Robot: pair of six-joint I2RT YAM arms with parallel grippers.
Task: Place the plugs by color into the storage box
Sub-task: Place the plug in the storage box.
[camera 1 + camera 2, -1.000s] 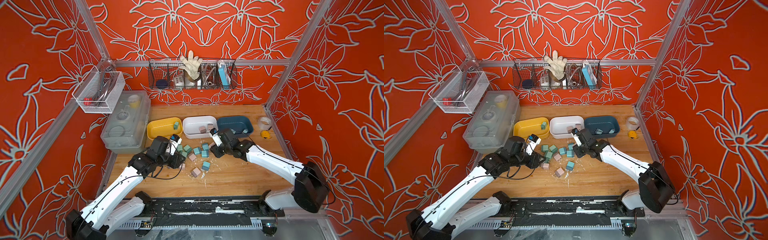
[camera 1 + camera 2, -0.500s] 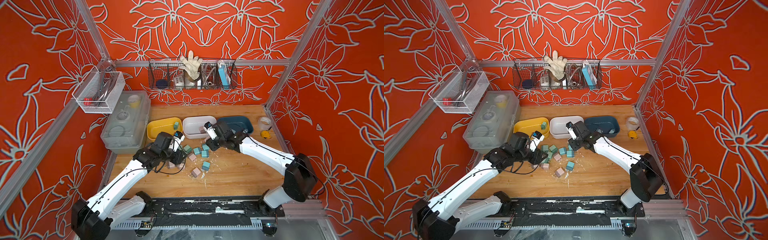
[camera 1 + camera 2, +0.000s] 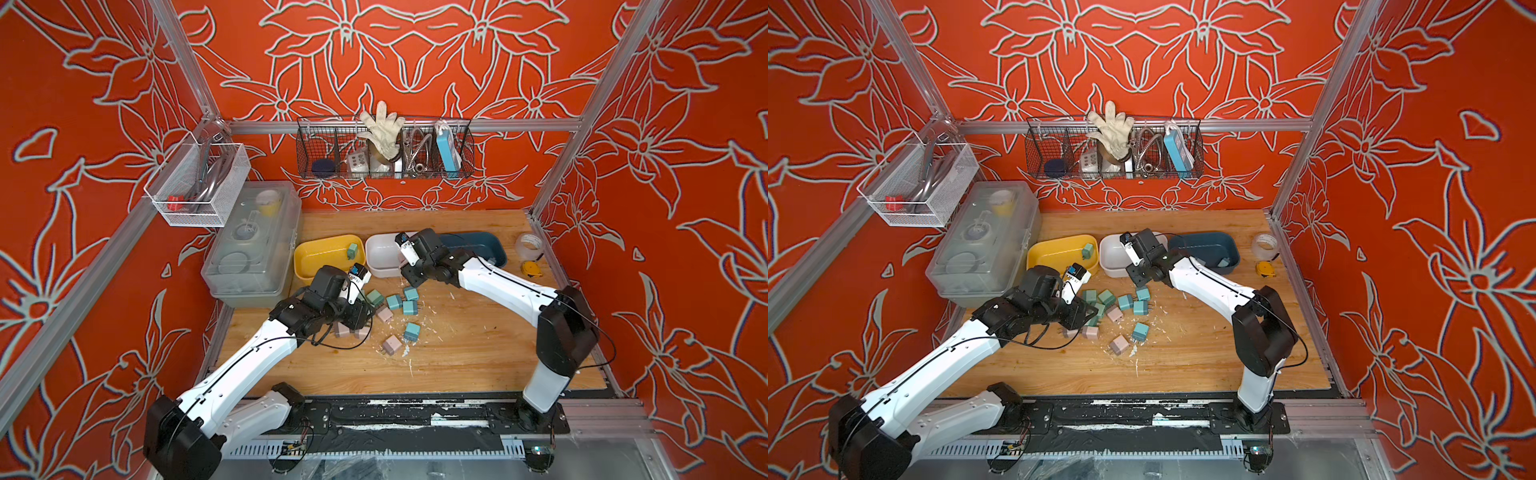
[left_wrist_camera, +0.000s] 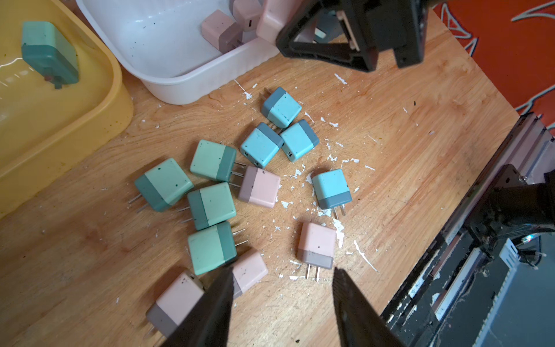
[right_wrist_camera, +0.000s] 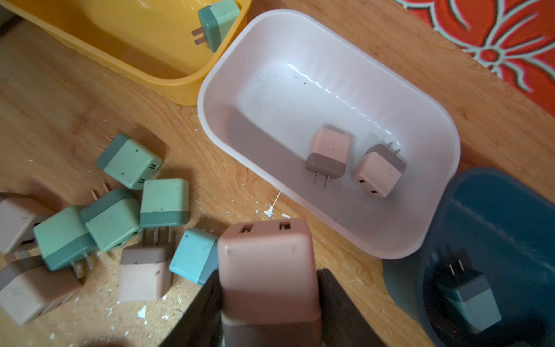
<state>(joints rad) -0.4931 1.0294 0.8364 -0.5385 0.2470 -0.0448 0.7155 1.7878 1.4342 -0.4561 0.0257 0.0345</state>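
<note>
Pink plug (image 5: pixel 265 258) in right tool (image 5: pixel 267 282), now beside white bin (image 5: pixel 285 99); left tool (image 4: pixel 282 272) open.

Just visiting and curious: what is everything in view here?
Mint plugs: five; four loose on the table, one in the yellow tub.
Blue plugs: six visible, light blue; four loose, two in the dark blue tub.
Pink plugs: seven; four loose, two in the white tub, one held.
Clear lidded box: one, beside the yellow tub.
Black wire basket: one, back wall.
White wire basket: one, side wall.
Tape roll, yellow tape measure: one each, beside the dark blue tub.
Left hand: open, above loose plugs.
Right hand: shut on a pink plug.
</note>
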